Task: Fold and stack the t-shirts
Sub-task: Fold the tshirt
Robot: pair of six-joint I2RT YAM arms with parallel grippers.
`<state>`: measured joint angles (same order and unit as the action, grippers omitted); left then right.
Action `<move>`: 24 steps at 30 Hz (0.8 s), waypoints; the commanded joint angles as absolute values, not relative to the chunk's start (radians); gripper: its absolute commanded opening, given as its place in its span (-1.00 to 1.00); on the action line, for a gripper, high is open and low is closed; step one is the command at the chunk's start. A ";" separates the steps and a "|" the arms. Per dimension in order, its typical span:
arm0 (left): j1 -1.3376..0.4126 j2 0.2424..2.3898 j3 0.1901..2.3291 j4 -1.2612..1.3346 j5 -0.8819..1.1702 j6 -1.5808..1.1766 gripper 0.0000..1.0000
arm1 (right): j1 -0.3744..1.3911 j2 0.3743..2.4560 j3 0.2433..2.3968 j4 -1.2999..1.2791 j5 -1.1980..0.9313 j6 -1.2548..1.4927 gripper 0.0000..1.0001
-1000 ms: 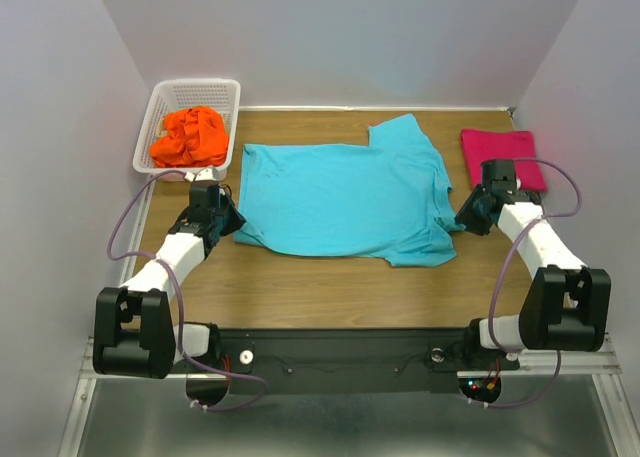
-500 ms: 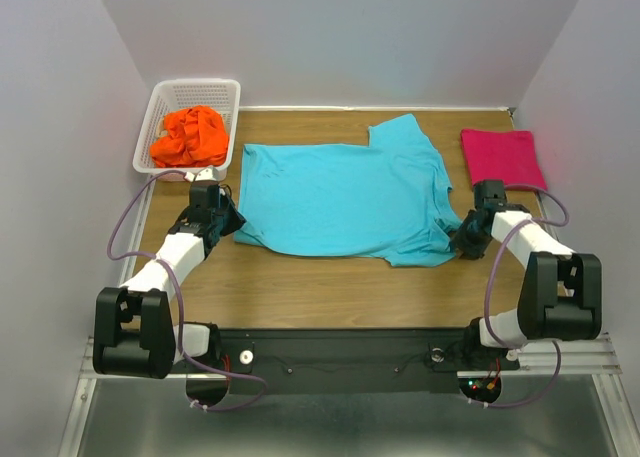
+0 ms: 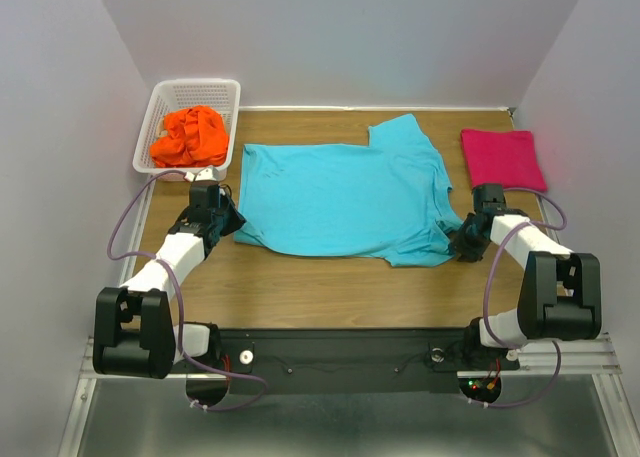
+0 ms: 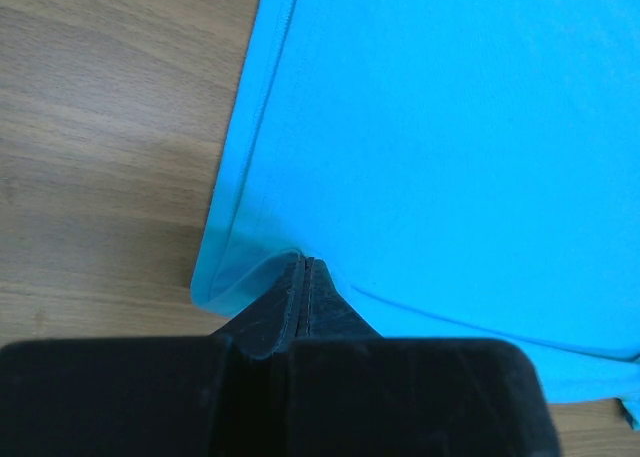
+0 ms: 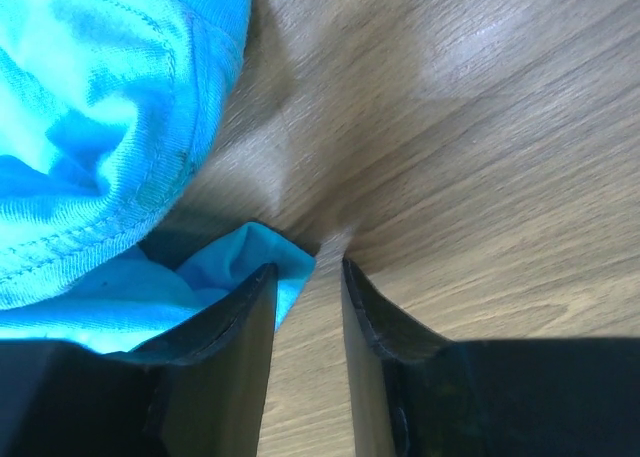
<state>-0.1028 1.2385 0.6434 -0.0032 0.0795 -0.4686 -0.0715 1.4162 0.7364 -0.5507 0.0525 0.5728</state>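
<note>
1. Turquoise t-shirt (image 3: 340, 199) lies flat on the table (image 3: 300, 289), spanning between both sets of jaws.
2. Left jaws together, pinching its corner hem.
3. Right jaws apart, with the other corner at one tip, unclamped.
4. Cloth looks light and limp, so bite deep on the hem corners.

Shirts counted: three. One turquoise t-shirt (image 3: 340, 197); one magenta t-shirt (image 3: 503, 159) off its right side; one orange t-shirt (image 3: 188, 137) beyond its far left corner. One basket (image 3: 200, 85), holding the orange one. My grippers: two, left gripper (image 3: 228, 222) and right gripper (image 3: 466, 242).
</note>
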 commanded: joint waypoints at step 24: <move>-0.100 1.141 0.637 -0.038 0.026 -0.511 -1.00 | -0.072 1.186 0.902 -0.873 0.187 0.517 -0.99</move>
<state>-0.1028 1.1893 0.6434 -0.0162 0.0517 -0.4885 -0.0715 1.3132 0.8082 -0.6868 0.1383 0.5278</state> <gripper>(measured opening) 0.018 0.012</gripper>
